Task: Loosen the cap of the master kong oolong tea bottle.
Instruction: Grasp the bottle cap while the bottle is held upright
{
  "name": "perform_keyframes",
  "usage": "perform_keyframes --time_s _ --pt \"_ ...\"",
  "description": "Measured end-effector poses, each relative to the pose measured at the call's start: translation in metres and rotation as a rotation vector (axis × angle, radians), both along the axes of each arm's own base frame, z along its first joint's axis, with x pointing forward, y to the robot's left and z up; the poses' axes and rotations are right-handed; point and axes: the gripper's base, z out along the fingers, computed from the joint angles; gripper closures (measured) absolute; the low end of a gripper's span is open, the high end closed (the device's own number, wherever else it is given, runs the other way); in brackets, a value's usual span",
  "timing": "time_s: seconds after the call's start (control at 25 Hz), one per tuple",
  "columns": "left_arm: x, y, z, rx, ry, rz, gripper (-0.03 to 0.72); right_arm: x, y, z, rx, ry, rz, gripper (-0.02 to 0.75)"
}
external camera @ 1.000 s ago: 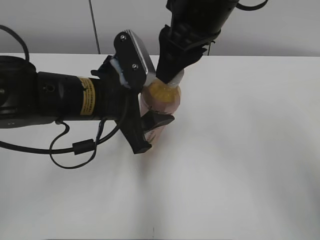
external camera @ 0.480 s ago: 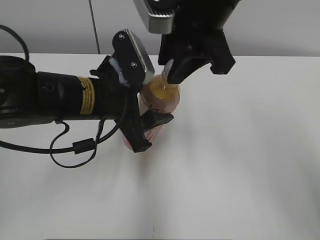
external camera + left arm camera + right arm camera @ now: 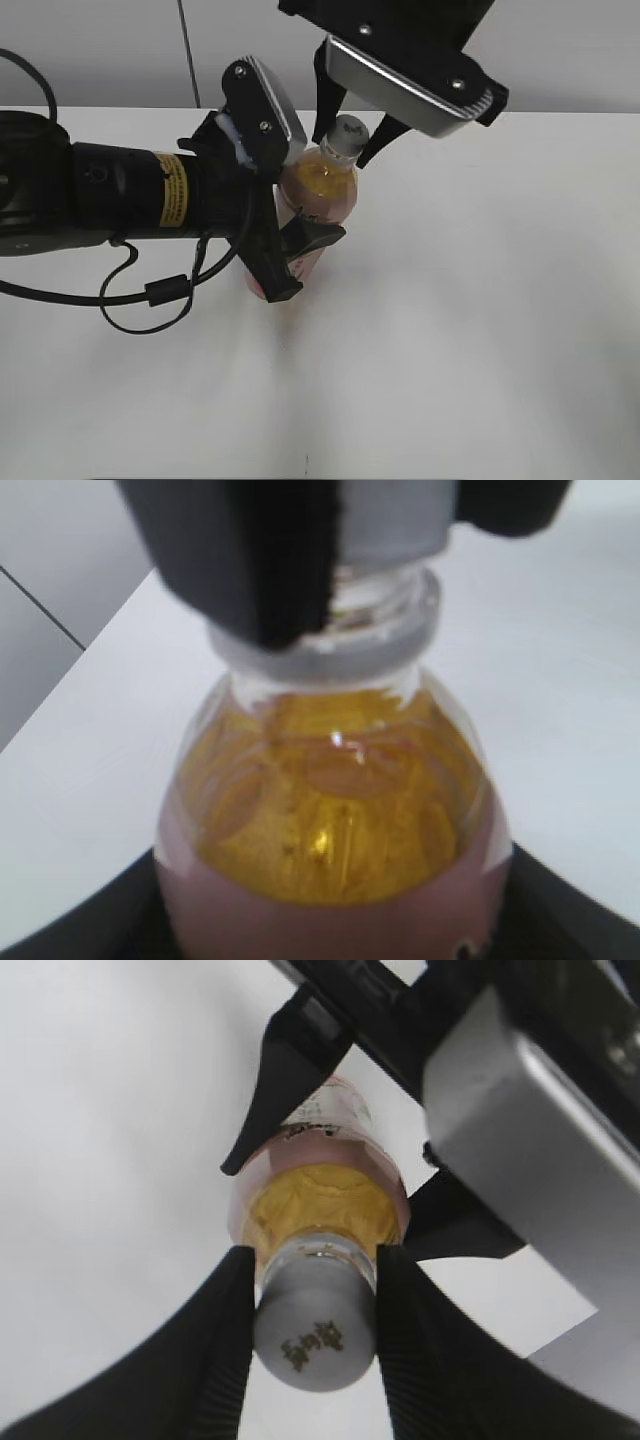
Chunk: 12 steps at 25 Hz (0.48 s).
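Observation:
The master kong oolong tea bottle (image 3: 320,192) is held tilted above the white table, amber tea showing at its shoulder (image 3: 335,810) above the pink label. My left gripper (image 3: 305,262) comes in from the left and is shut on the bottle's body, its dark jaws showing at the bottom corners of the left wrist view. The white cap (image 3: 348,132) carries a dark mark on top (image 3: 315,1335). From above, my right gripper (image 3: 315,1330) is shut on the cap, with one black finger (image 3: 215,1350) pressed on each side of it.
The white table (image 3: 480,330) spreads around the bottle, with a grey wall behind it. A black cable (image 3: 150,300) loops beneath the left arm. The right wrist's silver camera housing (image 3: 410,85) hangs just above and right of the cap.
The right gripper has turned around the cap, swinging its silver housing round to the front right. The cap, hidden before, now shows between the fingers. The bottle and left arm have stayed put.

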Motion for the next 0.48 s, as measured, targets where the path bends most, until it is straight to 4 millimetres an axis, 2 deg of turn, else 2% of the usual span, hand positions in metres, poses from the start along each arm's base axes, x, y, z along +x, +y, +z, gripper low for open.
perform_keyframes --time_s 0.16,0.48 --pt "0.000 0.000 0.000 -0.005 0.005 0.008 0.242 0.000 0.000 0.001 -0.006 -0.049 0.081 0.456" --pt "0.001 0.000 0.002 -0.038 0.012 0.013 0.242 -0.002 -0.003 0.011 0.010 -0.095 0.085 0.458"
